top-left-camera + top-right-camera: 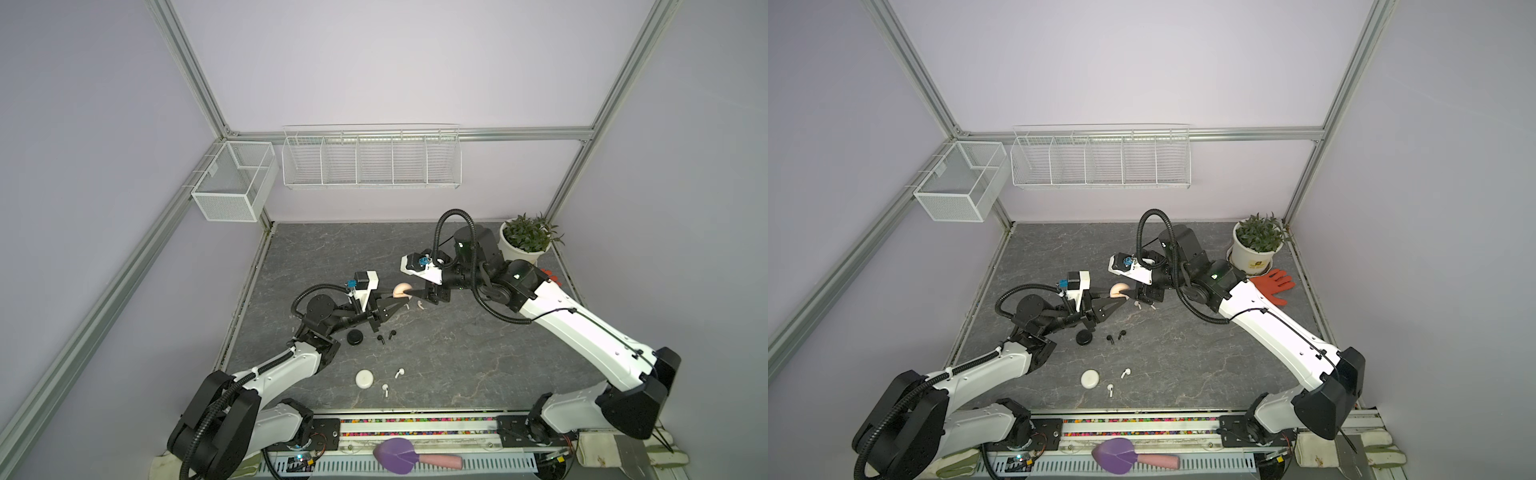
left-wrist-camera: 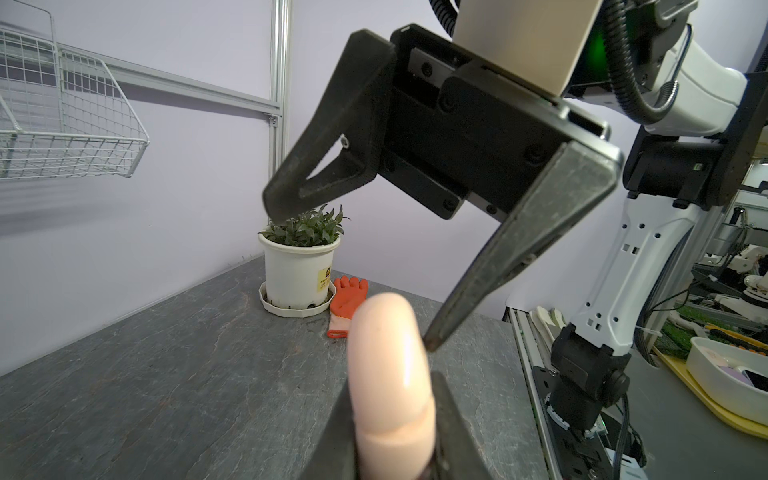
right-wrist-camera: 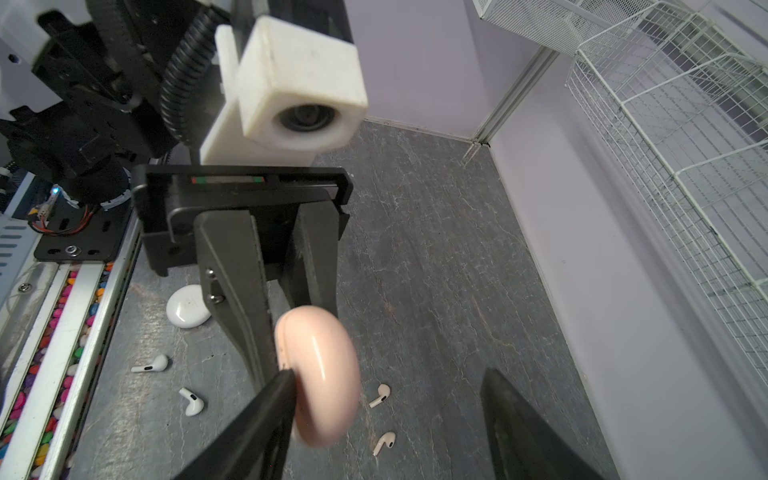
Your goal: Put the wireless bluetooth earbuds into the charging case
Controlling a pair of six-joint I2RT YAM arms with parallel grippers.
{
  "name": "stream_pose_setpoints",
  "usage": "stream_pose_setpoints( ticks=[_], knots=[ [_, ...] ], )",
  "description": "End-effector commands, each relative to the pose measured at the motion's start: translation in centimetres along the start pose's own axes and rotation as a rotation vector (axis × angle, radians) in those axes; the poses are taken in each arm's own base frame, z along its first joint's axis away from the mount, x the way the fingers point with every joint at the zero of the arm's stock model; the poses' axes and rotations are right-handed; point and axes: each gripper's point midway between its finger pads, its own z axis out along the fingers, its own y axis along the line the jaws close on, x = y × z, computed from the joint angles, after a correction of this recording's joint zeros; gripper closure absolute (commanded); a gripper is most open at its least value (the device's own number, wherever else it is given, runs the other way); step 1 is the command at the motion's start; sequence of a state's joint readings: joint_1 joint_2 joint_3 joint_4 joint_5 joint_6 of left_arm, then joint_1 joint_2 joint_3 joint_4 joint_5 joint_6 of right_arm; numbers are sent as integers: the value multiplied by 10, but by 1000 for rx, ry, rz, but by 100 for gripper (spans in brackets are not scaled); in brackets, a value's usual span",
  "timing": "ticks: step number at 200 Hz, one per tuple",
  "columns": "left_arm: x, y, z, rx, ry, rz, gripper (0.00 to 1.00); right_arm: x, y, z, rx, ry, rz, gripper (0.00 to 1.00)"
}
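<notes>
six earbuds [image 1: 399, 372], pink case [image 1: 401, 289], two other cases [image 1: 365, 379]

I see pale lilac walls [image 1: 374, 62] on three sides, with aluminium frame rails [image 1: 519, 134] at the joins. The tabletop [image 1: 457, 353] is dark grey, stone-look, veined. A white wire rack [image 1: 372, 160] with five compartments hangs on the back wall, and a white mesh basket [image 1: 232, 187] on the left-hand wall. There's a potted plant [image 1: 528, 239] in the far right corner, with an orange glove [image 1: 1273, 284] beside it. A coloured bead strip [image 1: 415, 420] runs along the near edge. Light is even.
</notes>
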State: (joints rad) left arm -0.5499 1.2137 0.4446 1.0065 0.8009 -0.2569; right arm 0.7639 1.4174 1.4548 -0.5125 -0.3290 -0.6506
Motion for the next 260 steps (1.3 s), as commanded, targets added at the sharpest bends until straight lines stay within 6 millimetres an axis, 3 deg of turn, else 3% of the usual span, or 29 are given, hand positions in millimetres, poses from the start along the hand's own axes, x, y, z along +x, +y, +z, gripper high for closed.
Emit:
stream_pose_setpoints(
  ticks=[1, 68, 212, 247, 260],
  knots=[
    [8, -7, -2, 35, 12, 1, 100, -22, -17, -9, 86, -70, -25, 26],
    [8, -8, -2, 38, 14, 0, 100, -27, -22, -6, 109, -80, -5, 20],
    [9, -8, -3, 36, 11, 1, 100, -24, -26, 9, 106, -60, 13, 19],
    [10, -6, -3, 18, 15, 2, 100, -34, -26, -6, 125, -78, 54, 18],
    [9, -3, -4, -4, 13, 0, 100, -30, -38, -18, 208, -67, 186, 18]
  ],
)
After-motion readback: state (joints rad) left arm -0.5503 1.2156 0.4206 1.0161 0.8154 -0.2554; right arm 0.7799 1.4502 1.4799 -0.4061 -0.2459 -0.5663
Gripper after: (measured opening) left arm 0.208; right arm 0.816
